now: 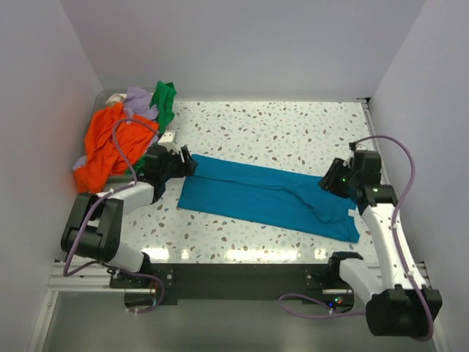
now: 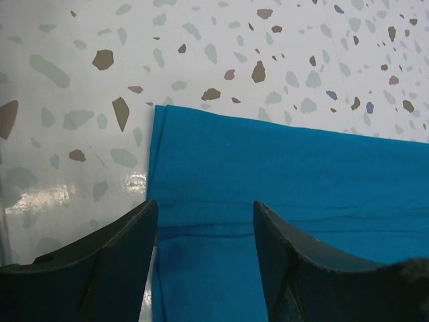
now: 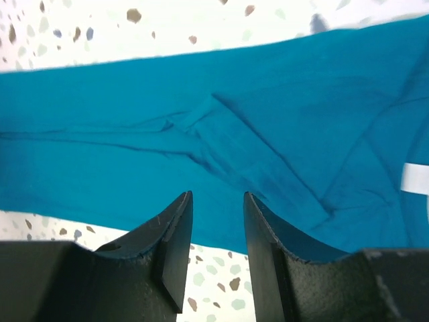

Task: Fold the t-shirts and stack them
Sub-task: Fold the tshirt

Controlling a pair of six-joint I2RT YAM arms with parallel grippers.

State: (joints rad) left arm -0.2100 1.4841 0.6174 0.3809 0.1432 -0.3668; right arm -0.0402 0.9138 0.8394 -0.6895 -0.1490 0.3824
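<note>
Speckled table is carrying the teal t-shirt, lying left to right; I'm seeing left gripper and right gripper both standing parted over its ends, apparently holding nothing.

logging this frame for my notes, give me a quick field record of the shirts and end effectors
teal shirt: folded into a long strip, lying flat on the table
unfolded heap: orange shirt, lavender shirt, green shirt, bunched at the far left corner
left end effector: open, over the strip's left end
right end effector: open, over the strip's right end
held: nothing
</note>
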